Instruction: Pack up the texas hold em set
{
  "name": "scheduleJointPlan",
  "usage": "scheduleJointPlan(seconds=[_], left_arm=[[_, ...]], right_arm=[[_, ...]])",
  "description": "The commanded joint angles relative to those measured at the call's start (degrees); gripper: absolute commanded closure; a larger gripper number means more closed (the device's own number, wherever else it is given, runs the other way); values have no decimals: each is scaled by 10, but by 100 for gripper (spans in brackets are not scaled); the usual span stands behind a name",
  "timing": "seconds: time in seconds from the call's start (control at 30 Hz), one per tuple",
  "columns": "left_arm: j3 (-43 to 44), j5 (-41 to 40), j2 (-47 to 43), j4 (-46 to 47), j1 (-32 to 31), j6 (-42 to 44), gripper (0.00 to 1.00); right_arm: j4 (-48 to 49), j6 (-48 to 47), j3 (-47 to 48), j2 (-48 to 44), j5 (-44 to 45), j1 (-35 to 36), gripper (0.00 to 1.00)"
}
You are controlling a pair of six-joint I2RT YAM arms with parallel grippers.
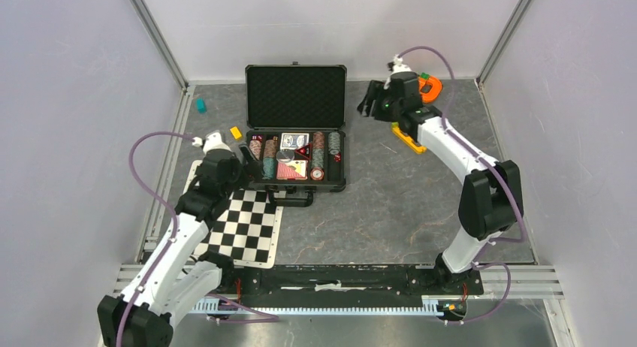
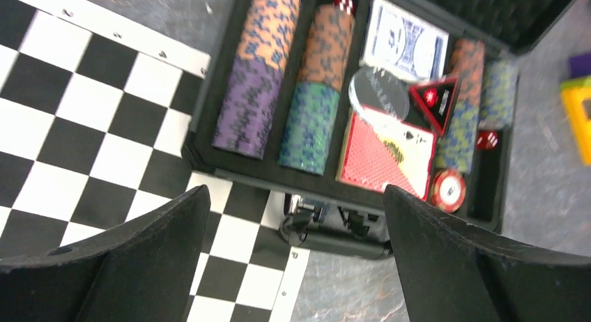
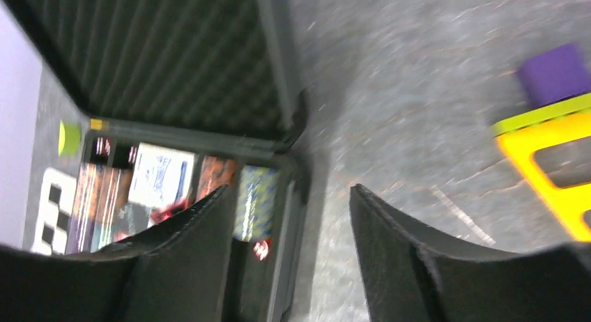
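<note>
Left fingers (image 2: 139,259) spread, empty, near briefcase (image 2: 208,127) front-left corner; right fingers (image 3: 418,259) parted, empty, beside lid (image 3: 174,50).

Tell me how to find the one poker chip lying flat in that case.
Find the open black briefcase in the middle of the grey table, lid upright at the back. Along its front edge, just right of the red-backed card deck, sits a red-and-white chip. It lies flat and alone, while the other chips are packed on edge in long rows.
</note>
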Motion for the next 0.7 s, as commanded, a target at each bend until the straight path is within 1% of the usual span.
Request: scheduleJointPlan(seconds=[0.0, 0.03, 0.07, 0.1, 0.13, 0.17, 0.3, 0.33, 0.43, 0.57, 0.67], left_arm=[[10, 13, -31, 47, 50, -40, 0], [12, 19, -32, 48, 66, -44, 0], [14, 26, -32, 47, 84, -50, 0], [15, 34, -32, 48, 99, -53, 0], [16, 46, -33, 50, 116, -56, 0], [17, 56, -33, 51, 132, -59, 0], [19, 106, -23, 58, 178, -70, 0], [20, 119, -16, 60, 199, -72, 0], [22, 153, 1, 64, 220, -73, 0], [28, 171, 12, 64, 239, -68, 0], [32, 179, 19, 65, 243, -66, 0]], right_arm=[[105, 3, 13, 44, -50, -67, 37], [121, 11, 26, 66, -63, -78, 50], [133, 21, 39, 87, -79, -89, 69], [134, 31, 57, 114, -88, -96, 82], [152, 44, 80, 145, -99, -103, 97], [157, 55, 102, 172, -113, -106, 100], [190, 98, 225, 298, -176, -108, 100], [197, 112, 253, 326, -191, -108, 100], [235, 162, 329, 406, -234, -107, 100], [308, 234, 374, 481, -286, -103, 100], [319, 250, 416, 518, -328, -86, 100]])
